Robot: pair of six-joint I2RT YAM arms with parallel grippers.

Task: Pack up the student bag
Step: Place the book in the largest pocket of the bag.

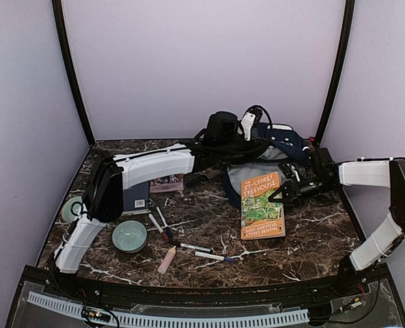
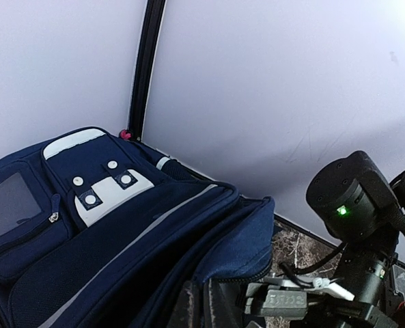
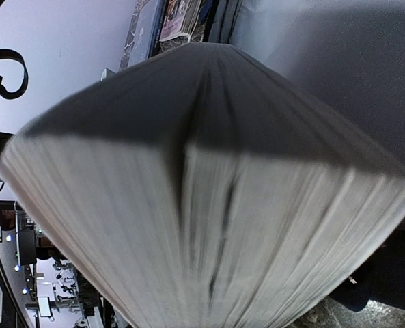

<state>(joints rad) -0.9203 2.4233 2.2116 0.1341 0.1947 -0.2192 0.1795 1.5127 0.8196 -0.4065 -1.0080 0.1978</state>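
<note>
Right claw (image 1: 289,193) pinched the orange book (image 1: 262,212) by its right edge | left claw (image 1: 250,133) pressed together, whether on fabric could not be told | student bag (image 1: 291,145) lay directly under left claw, just behind right claw | book's lower end hung clear of desk (image 1: 311,236) beside right claw

Book (image 3: 209,225) pages blurred; student bag (image 2: 120,239) cut off bottom edge.
</note>
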